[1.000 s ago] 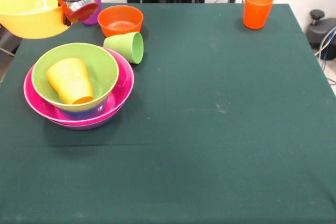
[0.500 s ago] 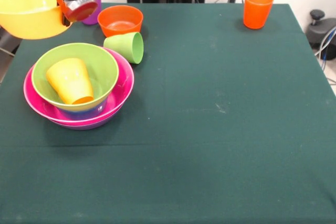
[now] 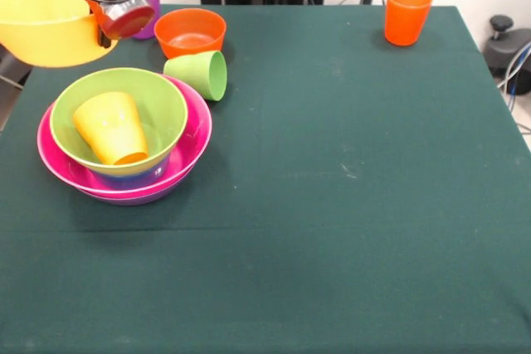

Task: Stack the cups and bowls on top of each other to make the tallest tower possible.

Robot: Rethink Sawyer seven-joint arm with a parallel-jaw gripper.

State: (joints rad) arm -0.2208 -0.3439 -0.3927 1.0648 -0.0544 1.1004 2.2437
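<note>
Green tabletop (image 3: 348,205); tower (image 3: 124,143) at left: light green bowl (image 3: 153,101) nested in pink bowl (image 3: 195,134), yellow-orange cup (image 3: 109,128) tipped inside; upper left, yellow bowl (image 3: 41,18) aloft against my gripper (image 3: 112,6); finger state unclear.

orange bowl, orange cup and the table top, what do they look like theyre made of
Orange bowl: probably plastic, glossy; a pale sheen shows on its inner floor and the colour is even throughout.
Orange cup: likely the same kind of smooth plastic, with a thin wall and a soft shine down its side.
Table top: dark green cloth by its look, matt, with faint pale specks and no reflections.
</note>
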